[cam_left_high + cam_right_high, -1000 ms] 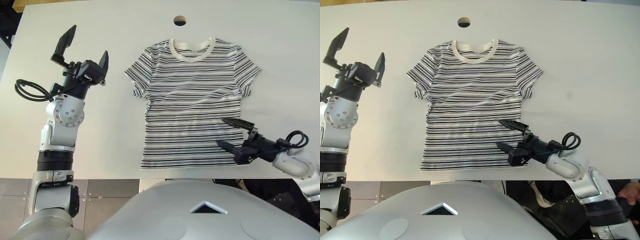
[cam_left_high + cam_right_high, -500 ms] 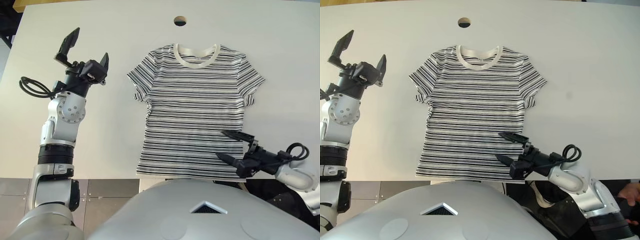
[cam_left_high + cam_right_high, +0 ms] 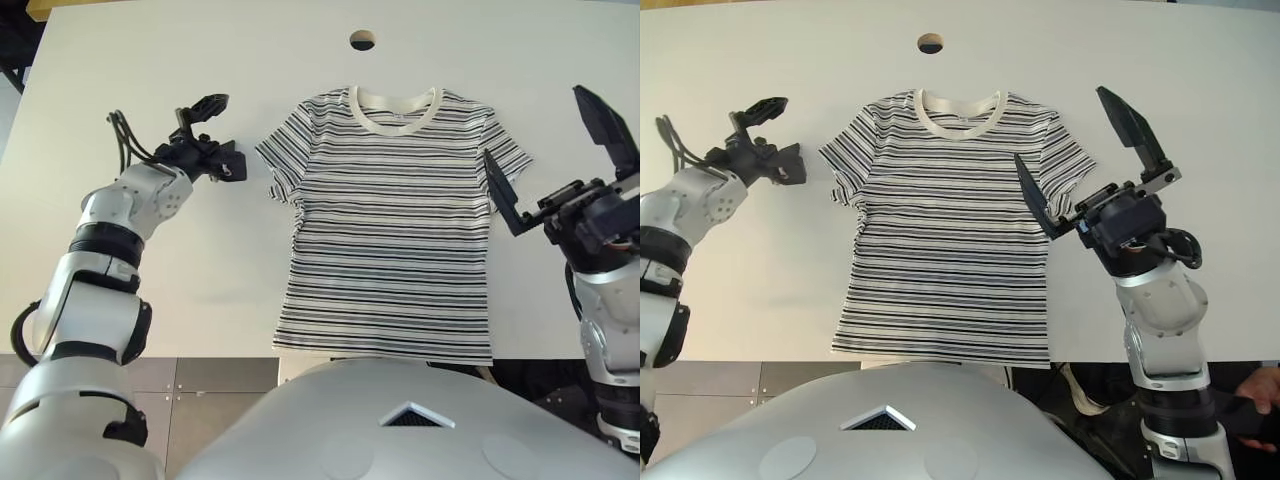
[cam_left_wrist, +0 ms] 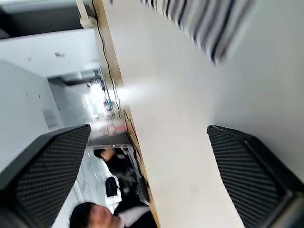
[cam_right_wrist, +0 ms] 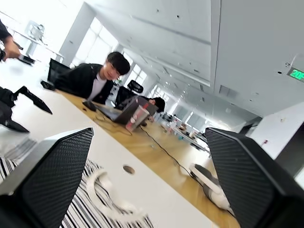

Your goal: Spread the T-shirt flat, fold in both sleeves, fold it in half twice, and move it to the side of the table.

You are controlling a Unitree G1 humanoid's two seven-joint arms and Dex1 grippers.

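We see the black-and-white striped short-sleeved T-shirt with a cream collar [image 3: 390,220] lying face up in the middle of the frame on the white table [image 3: 200,60]. Its collar points to the top of the frame and its hem [image 3: 385,345] sits at the table's near edge. A small round hole [image 3: 362,41] in the table is just above the collar.

The body looks flat with a few light wrinkles, so we judge the spreading step done or close to it. The sleeve at frame left [image 3: 280,160] and the sleeve at frame right [image 3: 505,155] both stick out unfolded. Both sleeve folds, the two halvings and the move to the table's side are left.

The left gripper [image 3: 220,135] is released and holds nothing. It sits low over the bare table just beside the frame-left sleeve, apart from it.

The right gripper [image 3: 535,125] is released with fingers wide apart, raised at frame right near the other sleeve. It grasps nothing.

We'd guess a sleeve fold comes next.
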